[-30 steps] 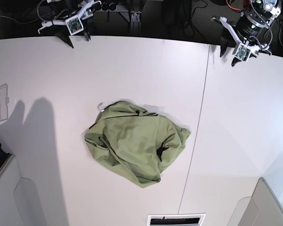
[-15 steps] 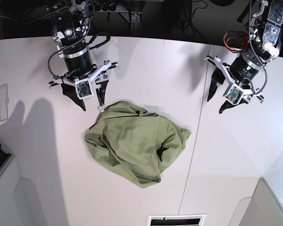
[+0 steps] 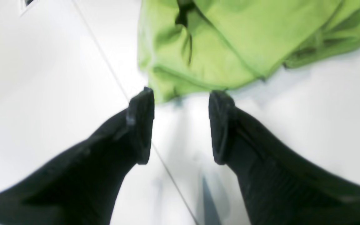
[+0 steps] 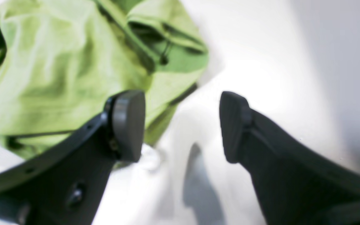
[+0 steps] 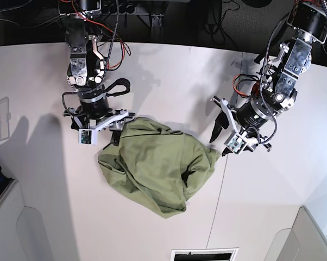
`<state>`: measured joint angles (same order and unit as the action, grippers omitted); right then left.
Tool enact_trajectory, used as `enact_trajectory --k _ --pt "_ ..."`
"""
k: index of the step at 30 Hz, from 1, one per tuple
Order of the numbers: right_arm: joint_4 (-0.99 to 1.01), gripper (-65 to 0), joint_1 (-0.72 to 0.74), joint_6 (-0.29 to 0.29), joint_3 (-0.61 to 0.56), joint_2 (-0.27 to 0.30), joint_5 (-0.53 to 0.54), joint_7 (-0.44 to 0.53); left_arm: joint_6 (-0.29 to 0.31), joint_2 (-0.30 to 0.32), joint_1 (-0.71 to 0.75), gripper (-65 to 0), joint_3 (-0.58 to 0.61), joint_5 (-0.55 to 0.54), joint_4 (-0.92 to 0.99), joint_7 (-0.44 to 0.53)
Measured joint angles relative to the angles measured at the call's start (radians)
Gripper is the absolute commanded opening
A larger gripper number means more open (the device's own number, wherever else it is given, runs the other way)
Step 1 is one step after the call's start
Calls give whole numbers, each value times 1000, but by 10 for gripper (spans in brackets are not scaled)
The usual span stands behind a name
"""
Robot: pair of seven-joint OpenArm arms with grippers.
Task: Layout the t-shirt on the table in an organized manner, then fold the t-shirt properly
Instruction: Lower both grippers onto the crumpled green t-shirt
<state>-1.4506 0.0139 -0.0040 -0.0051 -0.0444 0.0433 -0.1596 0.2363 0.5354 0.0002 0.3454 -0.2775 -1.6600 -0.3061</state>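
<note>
Olive t-shirt [image 5: 155, 166] lies crumpled on the table [image 5: 272, 196], left pincer [image 3: 180, 125] and right pincer [image 4: 181, 125] both released

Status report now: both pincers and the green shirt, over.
Left pincer open, right pincer open, both empty at shirt's edges. Olive-green cotton t-shirt crumpled on white matte table. Nothing in the way.

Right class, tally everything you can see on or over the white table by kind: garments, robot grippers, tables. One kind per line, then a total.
Garments: 1, the crumpled green t-shirt
Grippers: 2, the right gripper and the left gripper, each with its jaws apart at an edge of the shirt
Tables: 1, the table
Total: 4
</note>
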Motion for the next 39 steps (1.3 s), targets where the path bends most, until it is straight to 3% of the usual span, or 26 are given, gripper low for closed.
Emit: enact_trajectory --k 9,11,12,15,16,22,27,34,39 --pt "203 -283 126 49 -1 -25 -2 1 0 -105 -152 -340 2 0 251 1" --pt "204 -367 128 49 0 -29 -2 3 20 -124 -171 -345 2 2 290 9" --pt "204 -446 127 49 0 -34 -3 1 24 -132 -176 -385 2 0 307 27" --pt "205 -650 125 52 -1 -39 -2 22 17 -155 -190 -625 3 0 351 45" --pt "204 -650 125 53 -1 -39 -2 36 13 -157 -193 -650 3 0 360 45" --pt "110 -650 121 53 -1 -36 -85 42 -10 -151 -203 -650 3 0 364 52" --pt "-26 -650 119 53 -1 -33 -93 -14 -6 -87 -240 -650 5 -1 364 52" --pt "-151 -650 116 57 0 -33 -150 -63 -5 62 -247 -650 6 19 289 52" --pt "-180 -650 116 56 8 -3 -153 -92 -10 159 -248 -650 6 15 194 40"
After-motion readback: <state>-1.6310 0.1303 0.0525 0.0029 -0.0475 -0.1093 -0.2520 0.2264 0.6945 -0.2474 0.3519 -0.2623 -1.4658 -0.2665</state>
